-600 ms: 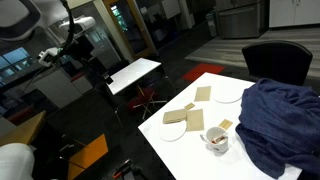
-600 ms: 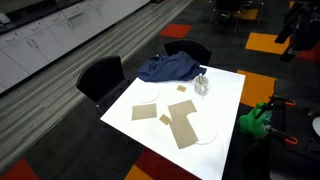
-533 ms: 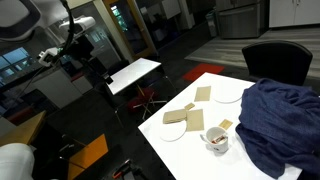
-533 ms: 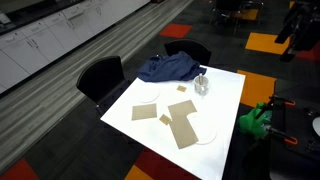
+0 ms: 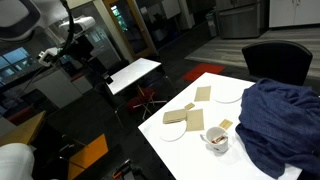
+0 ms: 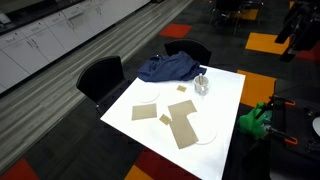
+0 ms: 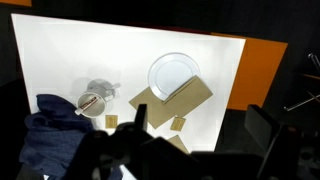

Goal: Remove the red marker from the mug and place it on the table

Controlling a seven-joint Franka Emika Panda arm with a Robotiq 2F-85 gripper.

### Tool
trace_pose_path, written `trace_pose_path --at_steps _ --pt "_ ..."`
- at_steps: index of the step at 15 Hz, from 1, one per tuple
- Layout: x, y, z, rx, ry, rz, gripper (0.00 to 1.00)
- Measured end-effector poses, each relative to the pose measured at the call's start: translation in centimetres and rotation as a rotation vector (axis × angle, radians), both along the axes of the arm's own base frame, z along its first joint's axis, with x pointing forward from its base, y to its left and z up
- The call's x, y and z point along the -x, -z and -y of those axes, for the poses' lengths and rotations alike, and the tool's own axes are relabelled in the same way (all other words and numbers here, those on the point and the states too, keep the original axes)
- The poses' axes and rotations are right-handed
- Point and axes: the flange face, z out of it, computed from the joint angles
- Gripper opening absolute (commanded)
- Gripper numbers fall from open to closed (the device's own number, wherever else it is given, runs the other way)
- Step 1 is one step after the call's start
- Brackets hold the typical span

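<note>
Red marker (image 5: 213, 140) is the thing to get. It is in the mug, not yet out on the table. Start with the big things, though.

The table (image 5: 175, 157) is wide, white and flat. It has lots of bare room, so it is a good place to lay a pen down.

A big blue cloth (image 5: 282, 118) lies in a heap over one end of it, in both exterior views. Its edge comes just beside the mug, so I think it could get in the way of a grab from that side.

The gripper (image 7: 200, 128) hangs high over the table, well apart from everything. That is why the wrist view sees nearly the whole top. The gripper is dark and blurry there, but its two fingers look far apart and hold nothing. I think that is so it can go down around the marker.

Two white plates (image 7: 168, 68) sit on the table, and flat brown cardboard pieces (image 7: 190, 93) lie on and near them. Most are apart from the mug, but one small piece lies near it.

The mug (image 5: 216, 143) is small, white and upright, so it keeps the marker standing. Only a tiny bit of red shows inside it in the exterior views, but the wrist view shows the marker leaning over the rim.
</note>
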Motion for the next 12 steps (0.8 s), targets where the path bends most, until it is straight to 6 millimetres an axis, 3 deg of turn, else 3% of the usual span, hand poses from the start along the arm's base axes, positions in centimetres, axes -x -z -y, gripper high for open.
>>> trace_pose_path --at_steps 4,8,12 --pt "-0.6 0.3 0.6 -0.005 0.064 0.001 1.00" --pt "-3.1 1.5 2.1 -0.031 0.278 0.061 1.00" --pt "-5.7 4.1 3.2 -0.037 0.494 0.103 1.00"
